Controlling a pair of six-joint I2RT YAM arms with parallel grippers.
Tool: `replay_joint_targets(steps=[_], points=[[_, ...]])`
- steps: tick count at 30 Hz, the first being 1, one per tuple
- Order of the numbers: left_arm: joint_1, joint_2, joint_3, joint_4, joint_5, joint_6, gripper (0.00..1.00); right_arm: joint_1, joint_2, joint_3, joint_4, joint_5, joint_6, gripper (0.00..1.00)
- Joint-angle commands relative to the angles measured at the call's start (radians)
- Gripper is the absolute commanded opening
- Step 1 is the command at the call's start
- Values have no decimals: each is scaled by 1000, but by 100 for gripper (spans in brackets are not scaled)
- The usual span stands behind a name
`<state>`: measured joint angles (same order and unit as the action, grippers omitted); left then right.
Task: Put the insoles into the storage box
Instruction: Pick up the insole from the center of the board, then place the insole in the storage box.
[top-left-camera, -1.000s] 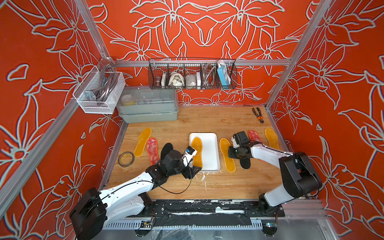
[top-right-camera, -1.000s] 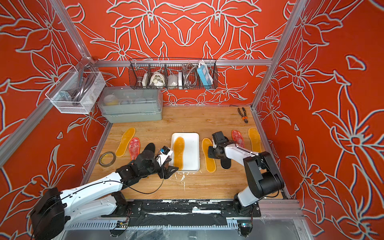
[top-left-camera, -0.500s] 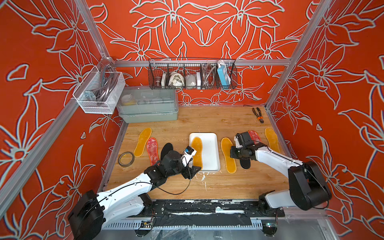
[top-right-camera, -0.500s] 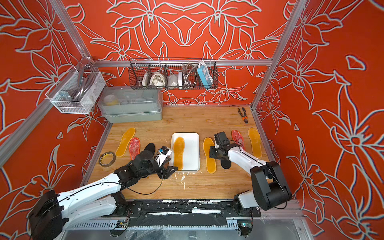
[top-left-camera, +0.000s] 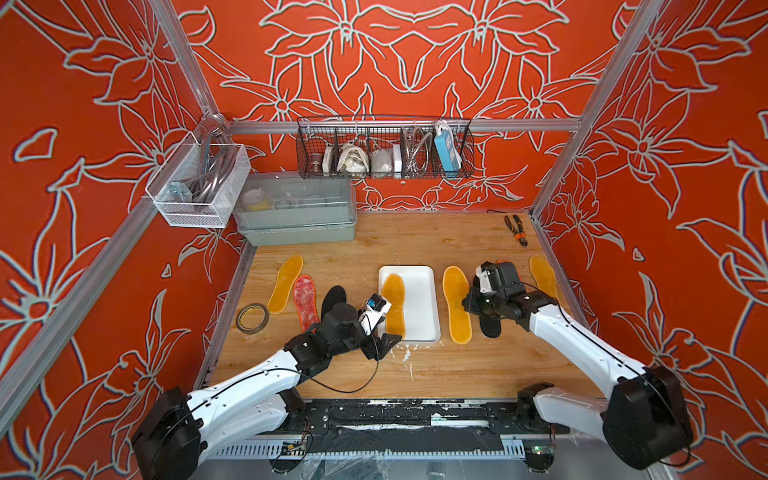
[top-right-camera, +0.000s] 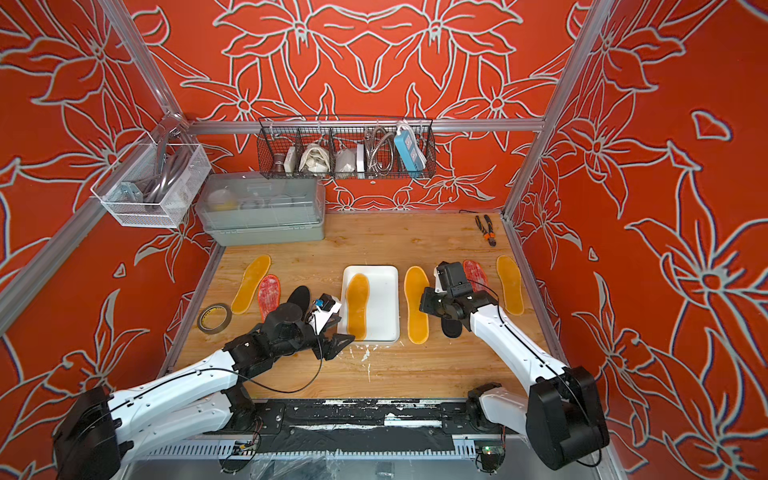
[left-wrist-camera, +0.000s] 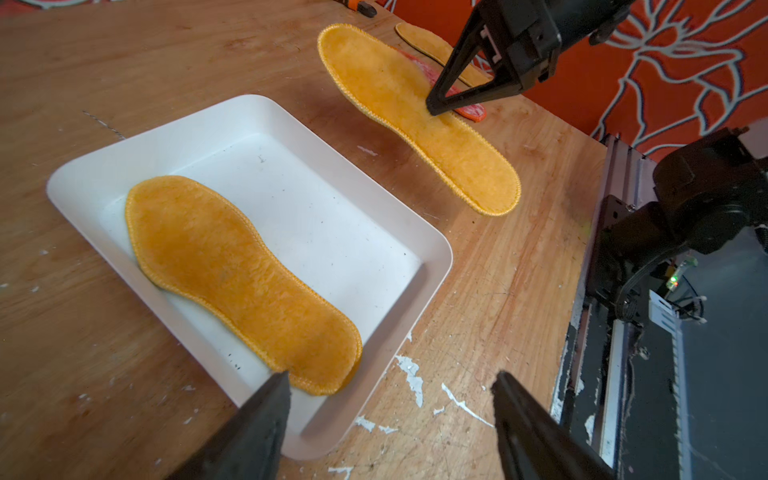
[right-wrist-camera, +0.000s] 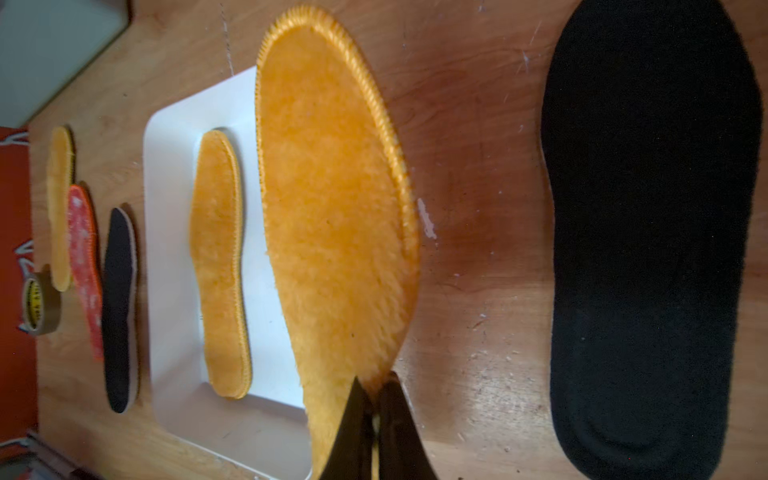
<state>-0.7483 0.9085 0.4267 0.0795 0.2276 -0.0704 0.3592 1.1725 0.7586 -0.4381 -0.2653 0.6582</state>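
Observation:
The white storage box (top-left-camera: 419, 291) lies mid-table with one amber insole (top-left-camera: 393, 305) flat in its left half. My right gripper (right-wrist-camera: 372, 384) is shut on the side edge of a second amber insole (right-wrist-camera: 332, 199), which hangs tilted just above the wood to the right of the box (left-wrist-camera: 440, 257). My left gripper (left-wrist-camera: 390, 376) stands open and holds nothing at the box's near left corner. Amber (top-left-camera: 286, 282), red-white (top-left-camera: 305, 301) and black (top-left-camera: 333, 297) insoles lie left of the box. A black insole (right-wrist-camera: 648, 232) and an amber one (top-left-camera: 542, 276) lie at the right.
A tape roll (top-left-camera: 252, 318) lies by the left wall. A grey-green lidded container (top-left-camera: 297, 216) stands at the back left, and pliers (top-left-camera: 516, 230) lie at the back right. A wire basket (top-left-camera: 384, 149) and a white mesh basket (top-left-camera: 199, 187) hang on the walls.
The right arm's elbow has swung back toward the near edge while its gripper kept hold of the amber insole, almost in place. The left arm has hardly moved.

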Motion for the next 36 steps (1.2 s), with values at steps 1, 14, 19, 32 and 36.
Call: replay_joint_targets(steps=[1, 14, 19, 32, 36], points=[[-5, -43, -18, -17, -78, 3, 76, 23, 0, 30, 36, -29, 85, 0], [-5, -99, -33, -43, -183, 3, 74, 221, 238, 155, 168, 163, 178, 0], [-5, -96, -34, -43, -188, 3, 74, 247, 335, 180, 176, 217, 172, 0], [-5, -62, -29, -29, -178, 0, 74, 294, 445, 212, 185, 293, 147, 0], [-6, -65, -28, -32, -181, 0, 74, 305, 464, 220, 187, 305, 145, 0]])
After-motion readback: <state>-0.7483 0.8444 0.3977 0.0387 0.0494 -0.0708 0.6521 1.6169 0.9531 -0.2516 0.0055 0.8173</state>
